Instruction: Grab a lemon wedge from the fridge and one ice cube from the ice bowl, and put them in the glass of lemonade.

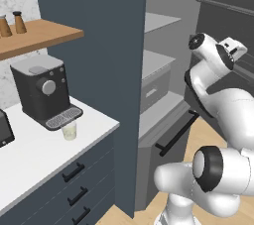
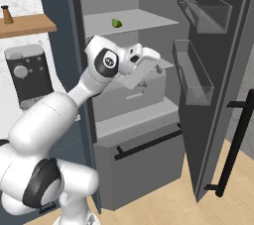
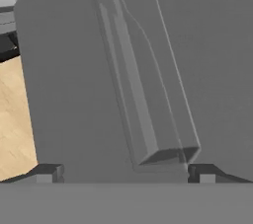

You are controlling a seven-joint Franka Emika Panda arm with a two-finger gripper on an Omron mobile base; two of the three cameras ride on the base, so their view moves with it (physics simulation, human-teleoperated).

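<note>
The white robot arm (image 2: 59, 105) rises from its base before the open tall grey fridge (image 2: 134, 164), its gripper (image 3: 123, 171) spread wide and holding nothing, the two dark fingertips (image 3: 47, 172) standing far apart in the hand view. Just ahead of them, that view shows a clear plastic door bin (image 3: 148, 94) on the inside of the fridge door, with pale wooden floor (image 3: 15, 119) at nine o'clock. From the right base view, the hand hangs in front of the pale grey drawer (image 2: 129, 95); above it, at twelve o'clock, the small bright yellow-green lemon wedge (image 2: 116, 23) lies on an upper grey shelf (image 2: 144, 20). On the white desk (image 1: 34, 154) left of the fridge, the small clear glass of pale lemonade (image 1: 69, 131) stands just in front of the black coffee machine (image 1: 42, 90).
</note>
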